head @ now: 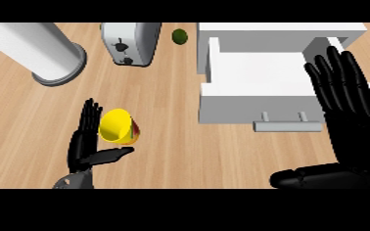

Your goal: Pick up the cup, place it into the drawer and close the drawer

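Yellow cup stands upright just right of the spread left hand, far left of the drawer.

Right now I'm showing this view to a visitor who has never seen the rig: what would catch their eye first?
The bright yellow cup at lower left, standing upright on the wooden counter, with the left robot hand open right beside it. Next, the large right robot hand, open with fingers up, at the right edge over the white open drawer. A toaster sits at top.
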Controlling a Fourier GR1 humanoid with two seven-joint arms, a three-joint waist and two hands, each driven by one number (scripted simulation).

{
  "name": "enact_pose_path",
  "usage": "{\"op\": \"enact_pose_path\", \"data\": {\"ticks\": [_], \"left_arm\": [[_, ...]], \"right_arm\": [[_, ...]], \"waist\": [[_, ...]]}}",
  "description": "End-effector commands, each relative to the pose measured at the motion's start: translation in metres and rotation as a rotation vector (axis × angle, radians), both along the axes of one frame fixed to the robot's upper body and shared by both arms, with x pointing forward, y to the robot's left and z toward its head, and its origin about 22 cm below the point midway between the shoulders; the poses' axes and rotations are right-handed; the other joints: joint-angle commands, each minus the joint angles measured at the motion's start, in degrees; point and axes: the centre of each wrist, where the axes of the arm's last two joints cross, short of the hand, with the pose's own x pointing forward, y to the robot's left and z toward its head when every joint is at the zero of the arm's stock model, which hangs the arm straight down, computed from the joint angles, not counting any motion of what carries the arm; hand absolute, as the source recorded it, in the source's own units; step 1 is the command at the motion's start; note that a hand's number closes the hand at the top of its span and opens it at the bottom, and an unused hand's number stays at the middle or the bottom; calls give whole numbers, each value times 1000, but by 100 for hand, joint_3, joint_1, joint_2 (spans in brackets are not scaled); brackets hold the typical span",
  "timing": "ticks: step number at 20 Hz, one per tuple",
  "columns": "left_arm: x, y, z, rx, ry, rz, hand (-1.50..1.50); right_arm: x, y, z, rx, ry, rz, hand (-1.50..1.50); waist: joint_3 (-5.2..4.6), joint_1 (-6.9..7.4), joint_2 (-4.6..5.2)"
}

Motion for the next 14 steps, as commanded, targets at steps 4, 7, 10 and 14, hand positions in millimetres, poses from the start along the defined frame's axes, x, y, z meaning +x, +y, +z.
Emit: {"op": "enact_pose_path", "data": {"ticks": [4, 7, 10, 14], "left_arm": [[18, -9, -3, -17, -29, -22, -150], [10, -5, -24, -31, -33, -35, -150], [10, 2, -21, -52, -32, -32, -150], [15, -8, -32, -82, -25, -27, -150]], "right_arm": [[-4, -2, 7, 8, 13, 8, -150], [-1, -6, 12, -7, -1, -1, -150], [-3, 6, 17, -13, -11, -5, -150], [11, -3, -11, 0, -5, 9, -150]], "waist": [[0, -5, -2], [-1, -11, 1], [-1, -5, 0], [-1, -16, 6]]}}
